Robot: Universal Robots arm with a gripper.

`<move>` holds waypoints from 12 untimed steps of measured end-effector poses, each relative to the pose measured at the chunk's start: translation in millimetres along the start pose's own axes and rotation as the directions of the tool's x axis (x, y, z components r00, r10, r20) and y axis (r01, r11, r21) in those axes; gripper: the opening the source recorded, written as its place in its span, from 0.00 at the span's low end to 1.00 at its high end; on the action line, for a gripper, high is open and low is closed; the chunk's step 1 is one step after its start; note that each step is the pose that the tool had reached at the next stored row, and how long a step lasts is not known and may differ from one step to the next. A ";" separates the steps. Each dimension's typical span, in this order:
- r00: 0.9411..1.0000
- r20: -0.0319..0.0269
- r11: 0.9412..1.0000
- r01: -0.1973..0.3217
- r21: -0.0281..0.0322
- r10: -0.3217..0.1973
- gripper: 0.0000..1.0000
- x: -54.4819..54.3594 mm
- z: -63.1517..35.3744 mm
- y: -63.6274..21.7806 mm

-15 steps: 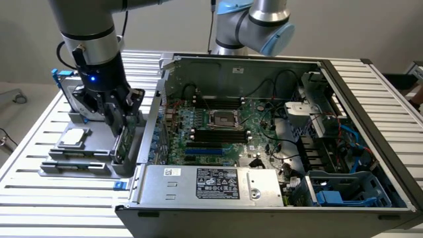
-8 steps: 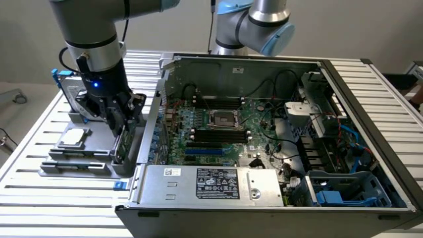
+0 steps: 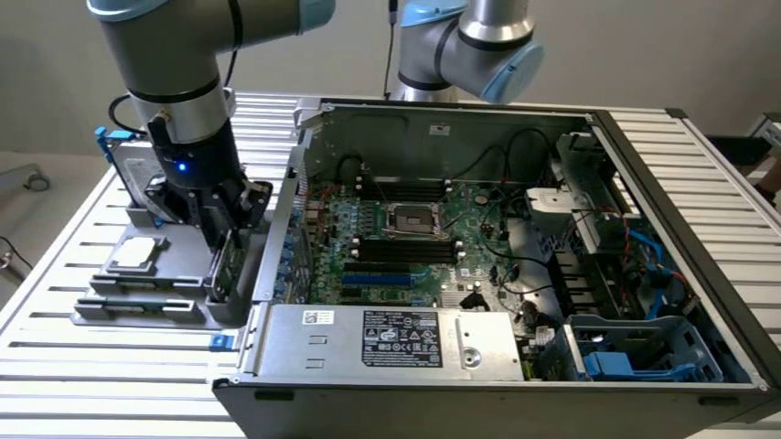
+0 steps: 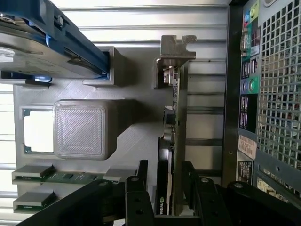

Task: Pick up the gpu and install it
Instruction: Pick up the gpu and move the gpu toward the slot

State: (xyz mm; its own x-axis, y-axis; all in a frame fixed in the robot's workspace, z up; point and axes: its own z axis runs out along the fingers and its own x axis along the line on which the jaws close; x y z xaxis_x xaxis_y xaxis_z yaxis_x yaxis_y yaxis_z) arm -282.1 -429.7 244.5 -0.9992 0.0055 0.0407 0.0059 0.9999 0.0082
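Because the gpu [image 4: 171,136] stands on edge in its grey holder [image 4: 136,113], my end effector [image 4: 165,165] sits spread around it, one finger each side, not yet squeezing.

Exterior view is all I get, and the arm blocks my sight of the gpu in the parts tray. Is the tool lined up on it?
Observer: Yes. In the wrist view the tool is down over the gpu, which stands on edge in the gray tray, with one of the fingers on each side.
Operator: Is it clamped?
Observer: It looks open: a gap shows between that finger and the black cooler.
Operator: How is the card oriented?
Observer: The silver bracket is at the end far from the tool, and the green board side faces the computer case.
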 end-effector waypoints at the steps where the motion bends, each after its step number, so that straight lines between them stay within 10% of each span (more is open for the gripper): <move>1: 1.000 0.003 1.000 0.000 0.000 0.000 0.42 0.0 0.1 0.0; 12: 1.000 0.012 1.000 0.000 0.000 0.000 0.42 1.2 0.3 1.3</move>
State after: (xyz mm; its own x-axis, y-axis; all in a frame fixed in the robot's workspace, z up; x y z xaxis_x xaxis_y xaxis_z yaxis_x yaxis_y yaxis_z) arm -283.3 -428.4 244.3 -0.9996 0.0057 0.0285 0.0060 0.9999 0.0087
